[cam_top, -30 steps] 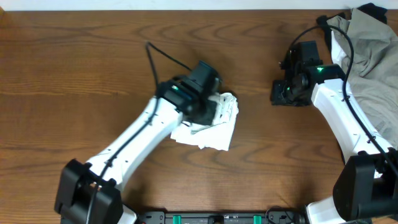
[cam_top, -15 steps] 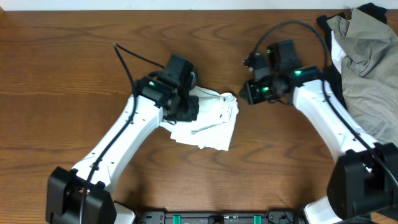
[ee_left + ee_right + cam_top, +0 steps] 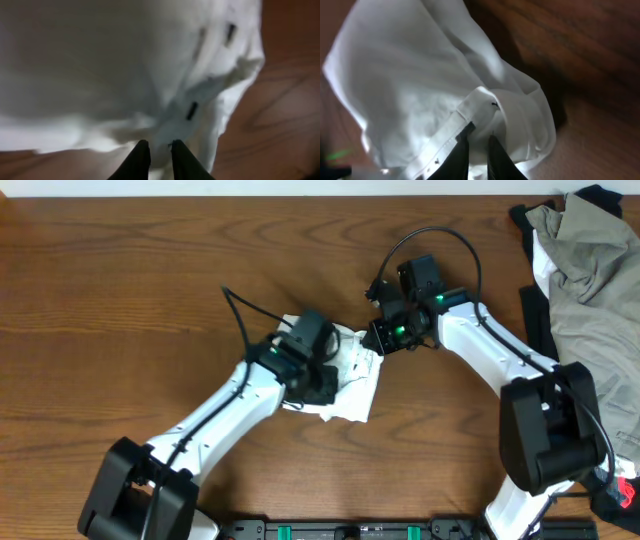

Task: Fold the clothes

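Note:
The white wrinkled T-shirt (image 3: 352, 385) lies crumpled at the table's middle. My left gripper (image 3: 326, 387) sits on its left part. In the left wrist view the jaws (image 3: 159, 145) are nearly together with nothing between them. My right gripper (image 3: 379, 338) is at the shirt's upper right edge. In the right wrist view its jaws (image 3: 479, 131) are close together on a hemmed edge of the shirt (image 3: 420, 85). Small dark marks show on the cloth. The print is not visible.
A pile of clothes lies at the far right edge: an olive-grey garment (image 3: 592, 270) on top, a black garment (image 3: 528, 222) beside it. Cables arch over both arms. Bare wooden table (image 3: 120, 290) surrounds the shirt.
My right arm swung left from the clothes pile to the shirt's upper right edge. My left gripper went left over the shirt, then came back right onto it.

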Available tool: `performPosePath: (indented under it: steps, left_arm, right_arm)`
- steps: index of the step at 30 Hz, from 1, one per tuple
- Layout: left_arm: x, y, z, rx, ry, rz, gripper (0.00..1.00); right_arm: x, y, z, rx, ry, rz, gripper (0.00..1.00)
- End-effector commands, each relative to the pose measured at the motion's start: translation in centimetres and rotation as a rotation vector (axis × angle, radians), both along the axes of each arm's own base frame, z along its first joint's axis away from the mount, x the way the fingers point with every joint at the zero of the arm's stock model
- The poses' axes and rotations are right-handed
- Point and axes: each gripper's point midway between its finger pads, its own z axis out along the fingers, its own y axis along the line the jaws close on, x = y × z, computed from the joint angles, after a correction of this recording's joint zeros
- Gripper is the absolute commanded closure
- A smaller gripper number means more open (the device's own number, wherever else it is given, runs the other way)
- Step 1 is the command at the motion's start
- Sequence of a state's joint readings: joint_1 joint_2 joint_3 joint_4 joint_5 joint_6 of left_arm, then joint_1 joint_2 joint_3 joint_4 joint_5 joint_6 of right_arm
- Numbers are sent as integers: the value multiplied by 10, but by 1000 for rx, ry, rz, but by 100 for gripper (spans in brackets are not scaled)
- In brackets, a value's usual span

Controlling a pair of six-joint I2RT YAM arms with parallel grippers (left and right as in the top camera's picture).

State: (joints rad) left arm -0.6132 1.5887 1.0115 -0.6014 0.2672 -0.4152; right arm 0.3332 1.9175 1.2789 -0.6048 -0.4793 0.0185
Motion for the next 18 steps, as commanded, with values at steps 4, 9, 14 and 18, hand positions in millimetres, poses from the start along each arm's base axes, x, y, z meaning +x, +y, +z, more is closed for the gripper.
performPosePath:
  steps: [4, 9, 14, 18]
  left_arm:
    - [-28, -27, -21, -11, 48, -21, 81]
    - [-28, -56, -15, -71, -20, -82, 81]
    - [-8, -61, -7, -121, -80, -61, 81]
    - [10, -44, -3, -123, -95, -3, 81]
  right_arm:
    - [1, -15, -42, -112, 78, -97, 88]
    - [-1, -23, -58, -162, 117, -141, 89]
    - [-9, -24, -60, -177, 148, -134, 89]
    - [-20, -24, -61, -194, 180, -105, 92]
